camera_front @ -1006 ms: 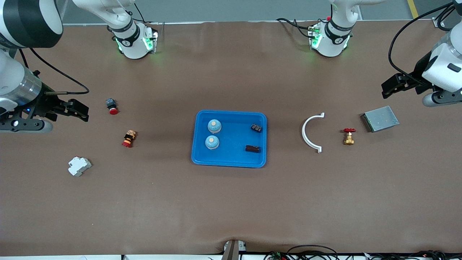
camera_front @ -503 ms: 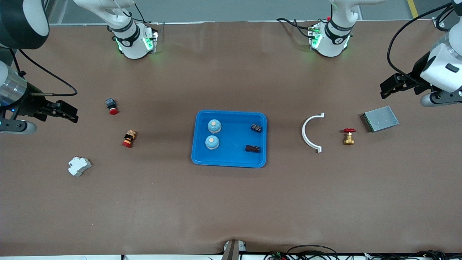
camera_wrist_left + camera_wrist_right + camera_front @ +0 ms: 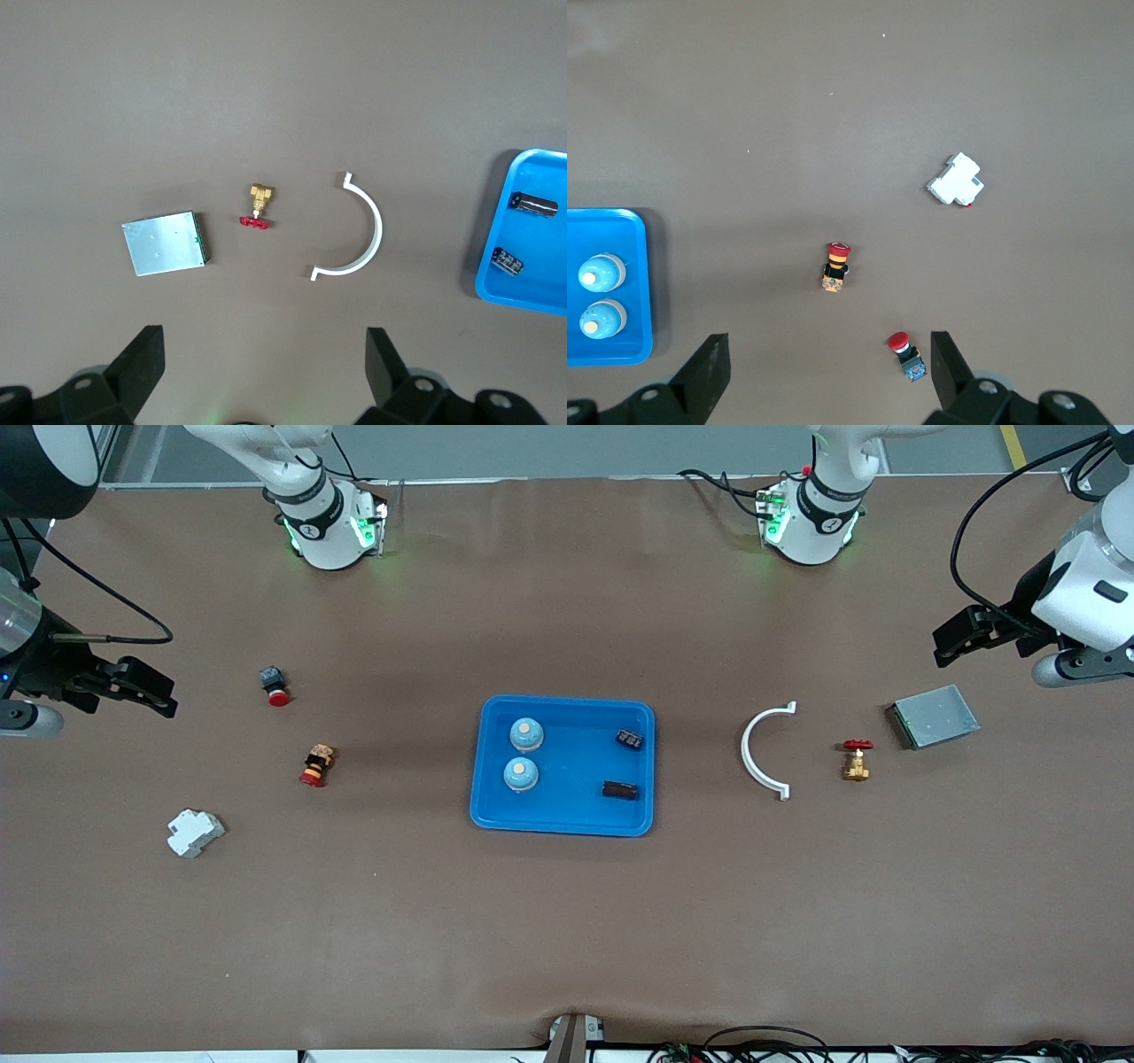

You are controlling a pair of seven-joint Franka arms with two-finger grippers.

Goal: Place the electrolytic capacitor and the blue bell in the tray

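1. Brown matte counter (image 3: 567, 921): soft-looking cover, slightly wrinkled at the edge nearest the front camera.
2. Bright blue tray (image 3: 567, 829): glossy plastic, rounded corners, raised rim, mid-counter; appears fully loaded, so best left unnudged.
3. Left claw (image 3: 950, 645): spread wide, empty, raised well off the tray toward the left arm's end. Right claw (image 3: 159, 695): equally wide, empty, well off the tray toward the right arm's end. Sensible finish: hold both high and clear of the tray.
4. Grey metal box (image 3: 935, 716) and white half-ring (image 3: 762, 753): distractors between tray and left claw; no need to touch.
5. Two blue bells (image 3: 526, 734): smooth domes with pale caps, inside the tray.
6. Electrolytic capacitor (image 3: 620, 789): dark little cylinder, lying inside the tray beside another small dark part (image 3: 630, 739).
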